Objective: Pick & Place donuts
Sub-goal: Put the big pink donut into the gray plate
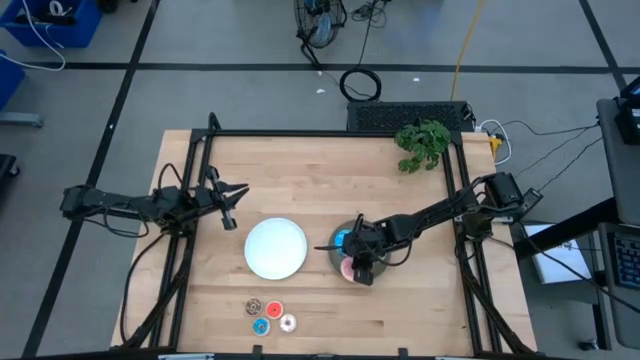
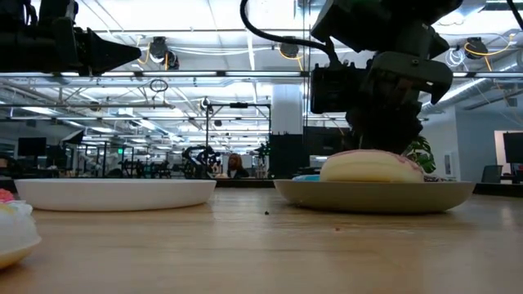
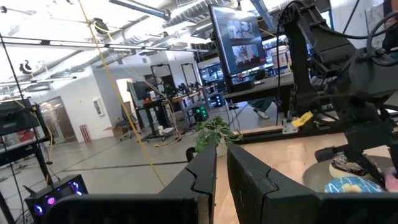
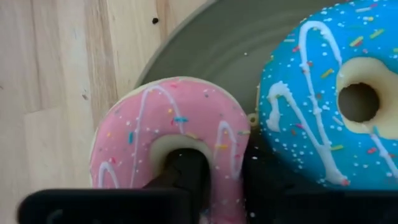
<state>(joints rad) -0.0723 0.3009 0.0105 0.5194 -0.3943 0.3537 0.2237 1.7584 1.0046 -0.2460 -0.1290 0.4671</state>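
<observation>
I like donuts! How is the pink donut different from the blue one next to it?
The pink donut has pink icing; the blue donut has blue. The right hand has one finger in the pink donut's hole; the blue donut's hole is empty and nothing grips it. Both wear white stripes and sprinkles, and both lie on the grey plate.

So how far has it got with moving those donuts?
Nothing looks moved yet: the round white plate holds no donut. The right gripper is down at the grey plate, one finger inside the hole of the large pink iced donut, beside the large blue iced donut. The four tiny donuts wait on the wooden table. The left gripper waits at the left edge.
</observation>
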